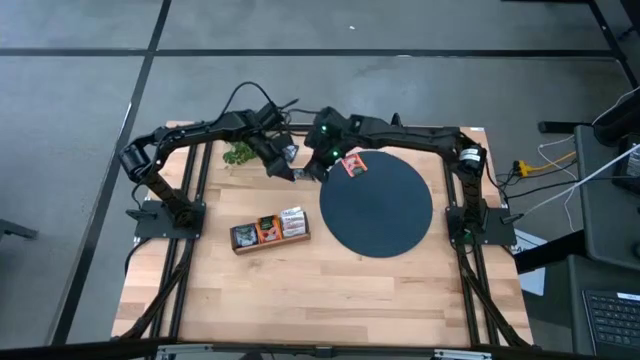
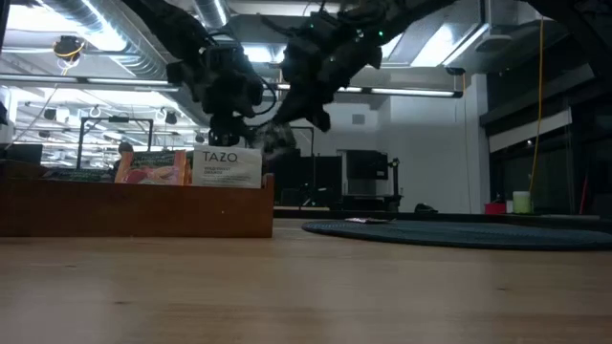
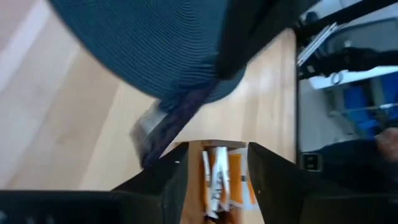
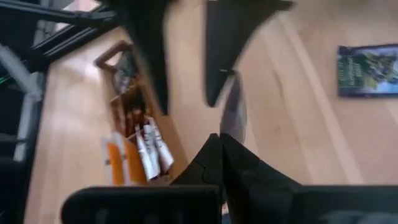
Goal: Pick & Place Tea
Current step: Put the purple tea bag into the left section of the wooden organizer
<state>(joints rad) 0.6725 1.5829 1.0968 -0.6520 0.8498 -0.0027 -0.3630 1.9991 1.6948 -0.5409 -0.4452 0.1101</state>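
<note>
pale wood planks, smooth and straight-grained, form the table top (image 1: 300, 290), which fills the foreground of the low view. left of centre in the high view, a small green leafy plant (image 1: 238, 153) is seen beside the left arm. a long wooden compartment tray (image 1: 270, 230), box-shaped with thin brown walls, lies left of centre; flat square tea sachets (image 1: 292, 221) in orange, white and dark colours are stood on edge in it, and in the low view a white one is lettered "tazo". the left gripper (image 1: 291, 165) is held above the table just off the disc's far left rim; its two dark angular fingers (image 3: 165, 180) are seen spread apart in the left wrist view, with the tray's orange and white sachets showing through the gap. a thin flat silvery sachet (image 4: 233, 115) is seen between the two grippers; whether it is pinched by the right one cannot be told. the right gripper (image 1: 318, 165) is placed close beside the left one, its tapered dark fingers (image 4: 217, 155) pressed together to a point. a red and orange sachet (image 1: 352, 164) lies flat on the far left part of the dark disc (image 1: 385, 215), a large round mat with fine concentric ribbing. a dark blue sachet (image 4: 367, 70) with a leafy print lies flat on bare wood.
</note>
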